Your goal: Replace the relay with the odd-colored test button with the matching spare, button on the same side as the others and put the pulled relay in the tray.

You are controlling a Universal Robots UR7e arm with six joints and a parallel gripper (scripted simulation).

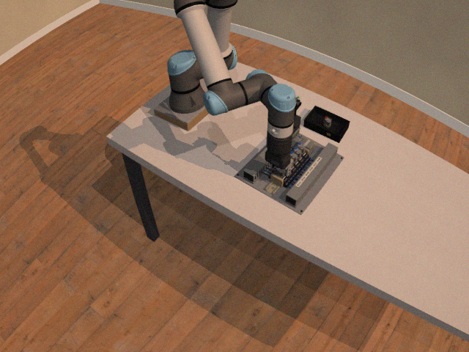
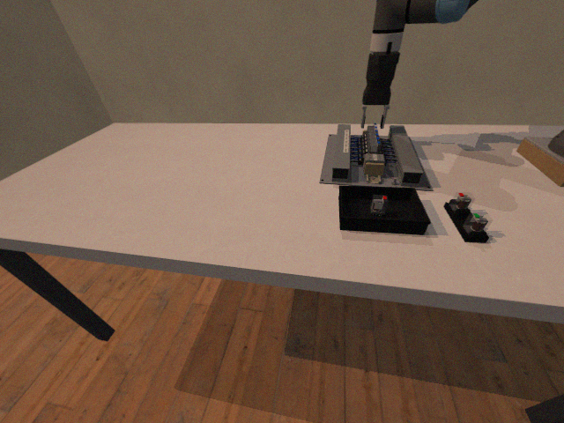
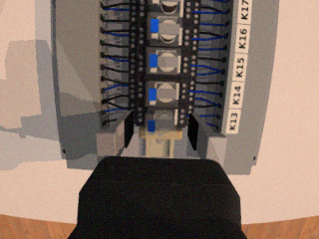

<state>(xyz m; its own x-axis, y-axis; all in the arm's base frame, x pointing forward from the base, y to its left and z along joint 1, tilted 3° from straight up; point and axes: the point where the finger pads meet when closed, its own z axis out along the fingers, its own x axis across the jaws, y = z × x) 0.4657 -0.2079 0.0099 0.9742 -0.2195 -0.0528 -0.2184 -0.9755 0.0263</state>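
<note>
The relay panel lies on the table with a row of relays [image 3: 163,60] down its middle. Every relay I see in the wrist view has a blue test button on the left of its top. My gripper [image 3: 160,122] is open, with a finger on each side of the end relay [image 3: 161,119] beside label K13, and holds nothing. In the exterior view the gripper [image 2: 374,122] hangs just over the far end of the row. The black tray [image 2: 386,212] holds a relay with a red button [image 2: 378,202], lying loose; it also shows in the top view [image 1: 327,121].
A small black spare holder [image 2: 464,218] right of the tray carries a red-button relay [image 2: 462,200] and a green-button relay [image 2: 477,221]. Grey wiring ducts [image 3: 76,60] run along both sides of the row. The arm's base [image 1: 183,109] stands on a wooden block.
</note>
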